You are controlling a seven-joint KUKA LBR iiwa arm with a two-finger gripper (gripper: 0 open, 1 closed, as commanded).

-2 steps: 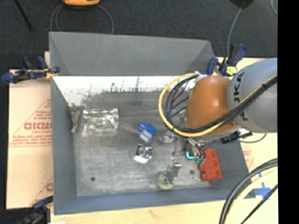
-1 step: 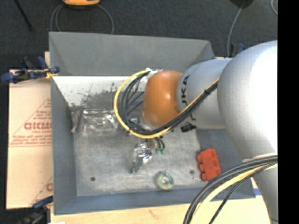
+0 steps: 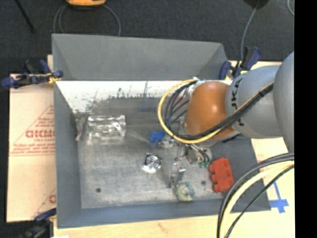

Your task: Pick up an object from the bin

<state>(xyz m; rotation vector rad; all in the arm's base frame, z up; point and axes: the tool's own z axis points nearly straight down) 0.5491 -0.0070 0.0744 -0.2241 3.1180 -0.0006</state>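
Fingers (image 3: 177,175) beside one greenish ring (image 3: 185,192); one red block (image 3: 221,174).

Robotics lab, industrial arm (image 3: 262,100) with looped cables (image 3: 163,114), grey metal bin (image 3: 138,58), dark carpet (image 3: 163,9) behind

Five loose things lie in the bin (image 3: 138,58), one of each kind: one clear plastic container (image 3: 105,128) toward the left wall, one small blue piece (image 3: 157,137) near the middle, one shiny silvery lump (image 3: 151,163) just in front of it, one red block (image 3: 221,174) by the right wall, and one pale round ring (image 3: 184,192) at the front wall.
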